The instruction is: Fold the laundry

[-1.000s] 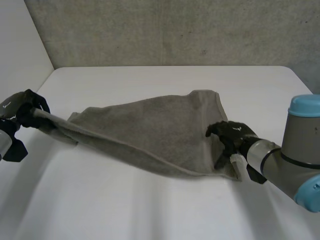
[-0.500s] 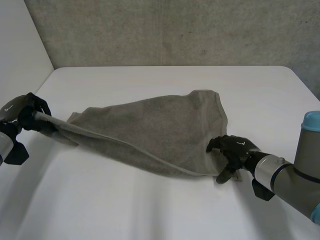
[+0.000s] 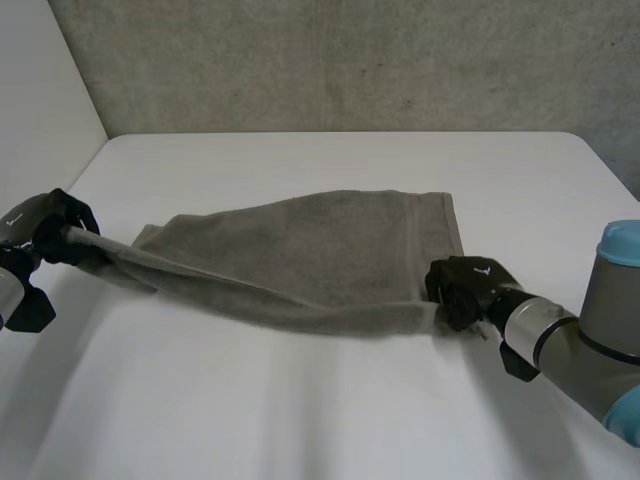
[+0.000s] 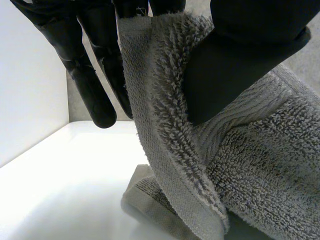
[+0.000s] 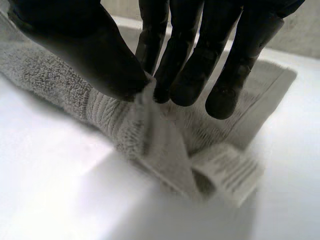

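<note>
A grey towel [image 3: 300, 255] lies stretched across the white table [image 3: 330, 160], its near edge sagging slack between my two hands. My left hand [image 3: 52, 228] is shut on the towel's left corner, held a little above the table; in the left wrist view the thumb [image 4: 235, 65] presses the terry cloth [image 4: 240, 170] against the fingers. My right hand [image 3: 463, 287] is shut on the near right corner; in the right wrist view the thumb [image 5: 85, 45] and fingertips [image 5: 185, 85] pinch the towel [image 5: 130, 125], and a white label [image 5: 227, 170] hangs beside them.
A grey wall [image 3: 350, 60] rises behind the table's far edge. A white panel [image 3: 40, 90] stands along the table's left side. Bare tabletop spreads in front of the towel [image 3: 250, 400] and behind it.
My right hand slid to the towel's near right corner and closed on it. The raised right end of the towel flattened out and the near edge was gathered up at the right, still sagging. The left hand stayed put.
</note>
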{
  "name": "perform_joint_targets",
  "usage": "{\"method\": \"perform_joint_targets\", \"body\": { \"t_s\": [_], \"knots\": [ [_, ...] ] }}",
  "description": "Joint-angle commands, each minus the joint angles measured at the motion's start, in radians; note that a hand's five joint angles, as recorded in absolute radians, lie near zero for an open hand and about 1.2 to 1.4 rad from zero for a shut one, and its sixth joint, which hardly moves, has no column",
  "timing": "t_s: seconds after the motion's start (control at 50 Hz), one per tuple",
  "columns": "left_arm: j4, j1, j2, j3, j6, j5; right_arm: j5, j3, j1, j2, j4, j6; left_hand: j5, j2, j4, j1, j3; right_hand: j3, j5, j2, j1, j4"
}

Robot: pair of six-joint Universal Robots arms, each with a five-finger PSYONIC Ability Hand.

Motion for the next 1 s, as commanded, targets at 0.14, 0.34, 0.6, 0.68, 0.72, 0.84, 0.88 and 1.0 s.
{"method": "perform_joint_targets", "body": {
  "t_s": [0.14,0.34,0.6,0.68,0.72,0.84,0.88,1.0],
  "knots": [
    [-0.002,-0.002,0.01,-0.012,0.002,0.003,0.003,0.025,-0.005,-0.135,-0.034,-0.014,0.205,0.178,0.178,0.212,0.179,0.058,0.054,0.059,0.057,0.057],
    [-0.067,-0.005,0.313,0.011,-0.005,0.138,-0.019,-0.187,-0.025,-0.529,0.237,-0.131,0.205,0.178,0.178,0.212,0.179,0.058,0.054,0.059,0.057,0.057],
    [-0.376,0.025,0.382,0.132,0.011,0.141,-0.016,-0.467,-0.102,-0.441,0.729,-0.584,0.205,0.178,0.178,0.212,0.179,0.058,0.054,0.059,0.057,0.057],
    [-0.374,0.027,0.296,0.129,0.018,0.134,-0.014,-0.504,-0.1,-0.346,0.772,-0.615,0.205,0.178,0.178,0.212,0.179,0.058,0.054,0.059,0.057,0.057],
    [-0.376,0.007,0.17,0.153,0.054,0.127,-0.008,-0.537,-0.096,-0.246,0.787,-0.626,0.205,0.178,0.178,0.212,0.179,0.058,0.054,0.059,0.057,0.057],
    [-0.393,-0.086,-0.123,0.331,0.189,0.074,0.052,-0.663,-0.036,-0.039,0.787,-0.635,0.205,0.178,0.178,0.212,0.179,0.058,0.054,0.059,0.057,0.057],
    [-0.399,-0.114,-0.187,0.398,0.212,0.037,0.122,-0.795,0.031,0.082,0.781,-0.647,0.205,0.178,0.178,0.212,0.179,0.058,0.054,0.059,0.057,0.057],
    [-0.396,-0.163,-0.325,0.708,0.219,-0.087,0.216,-1.078,0.085,0.23,0.706,-0.652,0.205,0.178,0.178,0.212,0.179,0.058,0.054,0.059,0.057,0.057]
  ]
}}
